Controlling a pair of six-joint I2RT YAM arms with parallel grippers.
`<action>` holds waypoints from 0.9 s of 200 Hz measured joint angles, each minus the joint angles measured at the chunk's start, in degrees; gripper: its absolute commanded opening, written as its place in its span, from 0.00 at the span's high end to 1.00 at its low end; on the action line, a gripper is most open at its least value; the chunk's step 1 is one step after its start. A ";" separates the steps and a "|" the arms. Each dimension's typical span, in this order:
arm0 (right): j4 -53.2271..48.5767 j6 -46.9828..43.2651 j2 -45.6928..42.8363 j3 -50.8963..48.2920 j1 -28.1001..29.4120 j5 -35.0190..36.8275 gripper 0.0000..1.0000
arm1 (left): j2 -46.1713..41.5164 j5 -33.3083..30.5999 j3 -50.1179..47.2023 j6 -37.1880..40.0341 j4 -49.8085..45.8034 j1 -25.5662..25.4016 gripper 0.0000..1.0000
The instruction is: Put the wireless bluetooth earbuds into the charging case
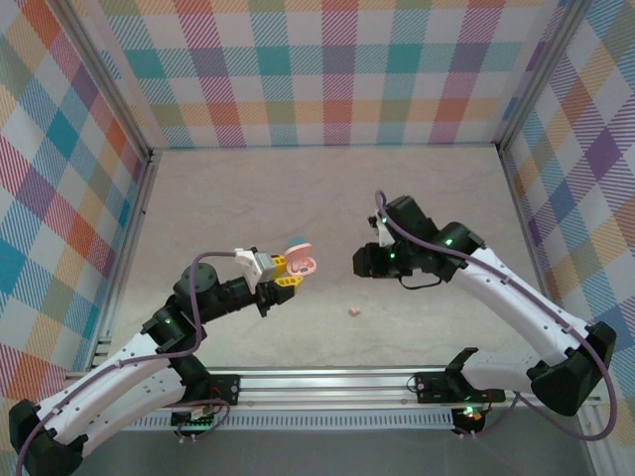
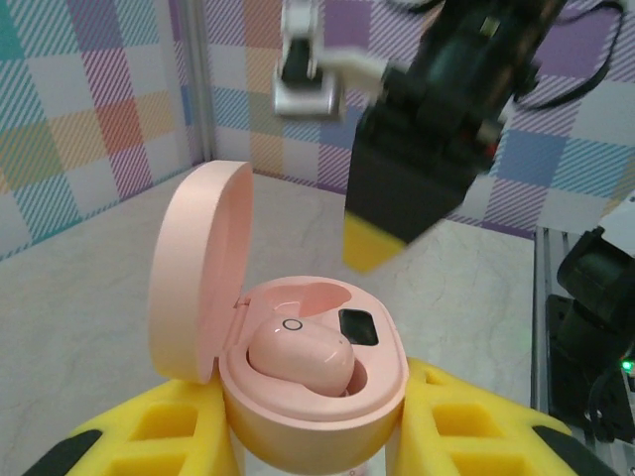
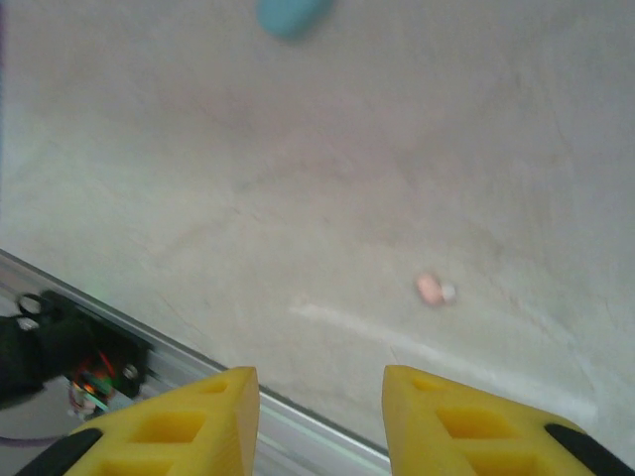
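The left gripper (image 1: 285, 270), with blocky yellow plastic fingers (image 2: 149, 428), is clamped on the base of the smooth pink oval plastic charging case (image 2: 317, 392). It holds the case above the pale, marble-veined counter (image 1: 248, 198), left of centre. The case's rounded lid (image 2: 198, 268) stands hinged open on its left side. One glossy pink rounded earbud (image 2: 298, 359) sits in the near well of the case, with a small ring mark on its top. The far well beside it is empty; the case's flat face beside the wells shows a dark rectangular patch. A second small pink earbud (image 3: 434, 289) lies loose on the counter toward the near edge, between the two arms and well apart from the case. The right gripper (image 3: 320, 421) hangs just right of the case, its yellow fingers parted with nothing between them. A blurred teal rounded object (image 3: 293, 14) lies on the counter farther off; I cannot tell what it is.
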 measured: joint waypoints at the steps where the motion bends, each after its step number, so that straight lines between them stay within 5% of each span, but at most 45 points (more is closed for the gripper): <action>1: 0.02 0.02 0.00 -0.20 0.00 -0.07 0.61 | -0.04 -0.02 0.00 0.02 -0.02 0.00 0.78; 180: 10.69 6.80 6.91 -15.93 1.92 -6.47 0.71 | -2.89 0.17 -0.79 3.17 -4.74 0.00 0.78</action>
